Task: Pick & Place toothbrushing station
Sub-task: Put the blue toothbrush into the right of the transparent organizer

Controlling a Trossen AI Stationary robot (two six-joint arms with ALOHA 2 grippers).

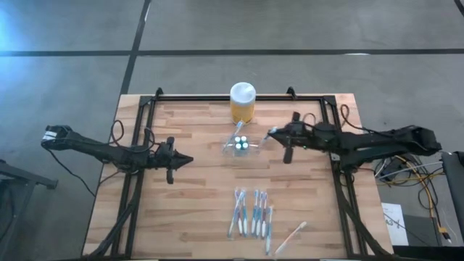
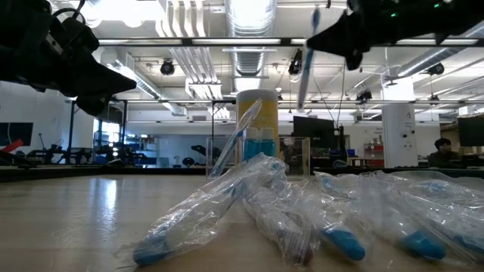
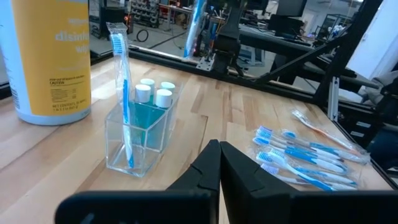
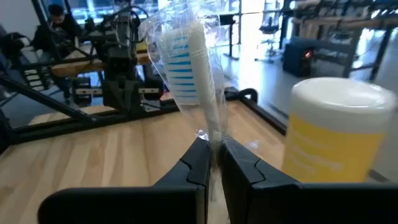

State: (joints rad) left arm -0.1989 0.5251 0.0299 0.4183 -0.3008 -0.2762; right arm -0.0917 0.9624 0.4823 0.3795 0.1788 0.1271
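Observation:
The toothbrushing station (image 3: 140, 134), a small clear holder, stands on the table in front of the yellow jar (image 1: 243, 103). It holds an upright blue toothbrush (image 3: 122, 81) and four white-capped bottles. My right gripper (image 1: 270, 133) hovers just right of the station (image 1: 241, 143), shut on a plastic-wrapped toothbrush (image 4: 186, 59). My left gripper (image 3: 219, 163) waits shut at the table's left (image 1: 187, 159) and holds nothing. More wrapped toothbrushes (image 1: 252, 214) lie near the front edge. My right gripper pinches the wrapped toothbrush's shaft (image 4: 214, 134), just below the bristled head, between its two fingers. The fingers come in about level from the table's right and lie across the brush. The brush (image 2: 305, 72) stands nearly upright, head up, lifted clear of the table.
The yellow jar with a white lid (image 4: 329, 137) stands at the far edge, close behind the station. One wrapped toothbrush (image 1: 291, 236) lies apart at the front right. A black frame (image 1: 217, 97) runs along the table's far edge and both sides.

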